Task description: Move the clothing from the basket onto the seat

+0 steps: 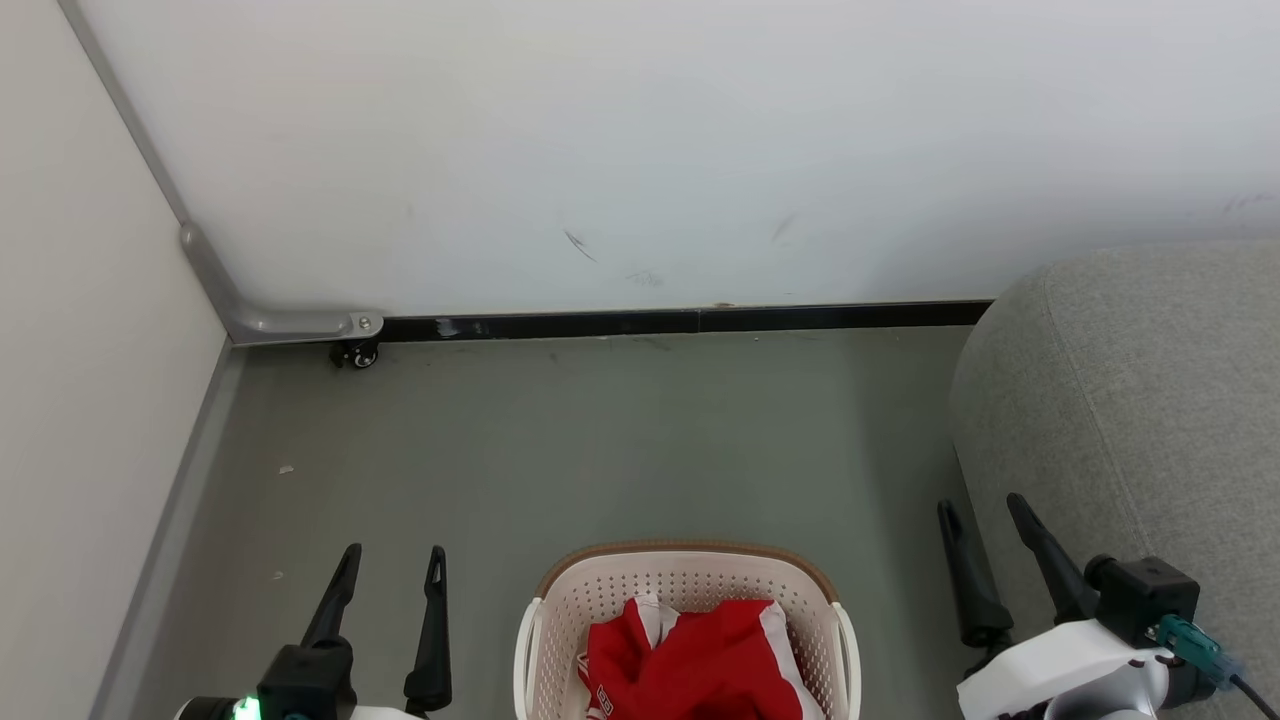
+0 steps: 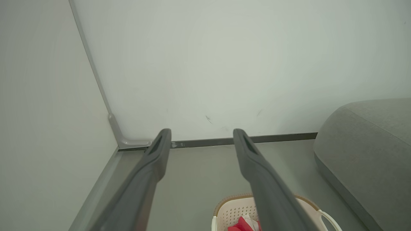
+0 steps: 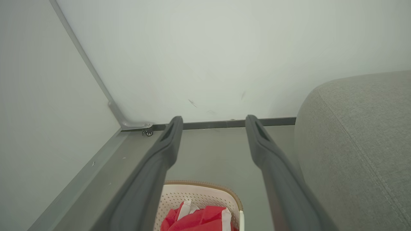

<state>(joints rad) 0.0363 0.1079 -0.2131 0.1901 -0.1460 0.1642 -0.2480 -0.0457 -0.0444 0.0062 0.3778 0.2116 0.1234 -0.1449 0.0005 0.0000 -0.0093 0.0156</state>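
Nearest, at the bottom edge of the head view, hang the two grippers. The left gripper (image 1: 393, 553) sits at the near left and the right gripper (image 1: 980, 504) at the near right, each with two long dark fingers spread apart and nothing between them. Between them stands one basket (image 1: 690, 548), cream-white with perforated sides and a brown rim, resting on the grey floor (image 1: 600, 430). Its near half is cut off by the frame. The clothing (image 1: 700, 660) lies inside it as one crumpled red heap with white panels. How many garments make up the heap cannot be told, and a small marking at its near-left edge is too small to read. One grey woven seat (image 1: 1150, 400) fills the right side, well apart from the basket, with its right and near parts cut off. A strip of bare floor separates the two, and the right gripper hangs over that strip, one finger overlapping the seat's left edge. A teal-tipped cable (image 1: 1195, 640) runs off the right wrist. Far off, a white wall (image 1: 650, 150) meets the floor along a dark baseboard (image 1: 700, 320). At the far left corner sit one metal bracket (image 1: 270, 322) and one small caster (image 1: 357, 353) beneath it.
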